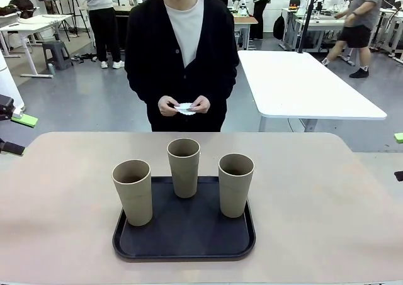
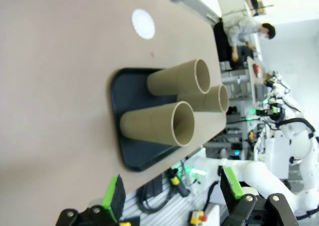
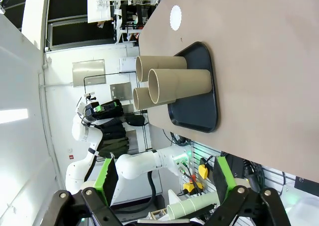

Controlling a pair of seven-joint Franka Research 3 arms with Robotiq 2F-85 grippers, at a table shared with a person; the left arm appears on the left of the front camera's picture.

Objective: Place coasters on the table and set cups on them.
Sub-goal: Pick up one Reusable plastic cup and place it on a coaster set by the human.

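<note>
The person stands at the far side of the table, hands together at waist height holding the white coasters clear of the tabletop. Behind and to the right is a white table, with other people farther back. The three cups stand upright on a black tray in the middle of the table, toward the robot's edge. One is at the back centre and two are nearer the front on either side, none touching.

The left gripper hangs off the table's left end, its jaws spread wide with nothing between them. The cups are well ahead of it across bare tabletop. The right gripper hangs off the right end, also wide open and empty, well apart from the cups.

Both wrist views show a small round white spot on the tabletop past the tray on the person's side; whether it is a doily or glare I cannot tell. Below the robot's edge sits a yellow box with a red button. Any print on the grey wall panel is too small to read
</note>
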